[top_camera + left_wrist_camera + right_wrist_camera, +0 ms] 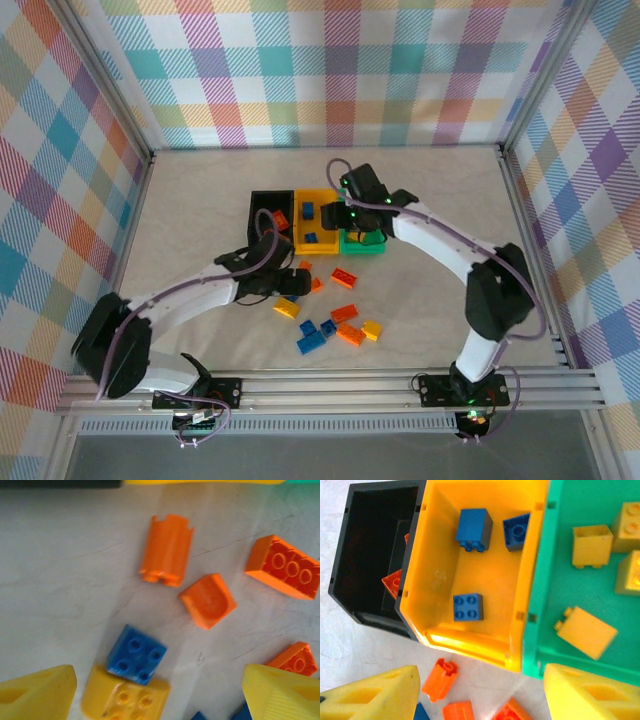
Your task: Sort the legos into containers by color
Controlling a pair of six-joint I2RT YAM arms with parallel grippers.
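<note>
Colour decides each spot: orange bricks (394, 582) lie in the black bin (342, 555), blue ones (467, 606) in the yellow bin (485, 565), yellow ones (592, 545) in the green bin (555, 580). Loose legos (340, 315) lie on the surface (50, 580) just in front. The right hand (480, 680) hangs over the bins' near rims, fingers apart and empty. The left hand (159, 680) hovers low over the scatter, fingers wide, gripping nothing.
</note>
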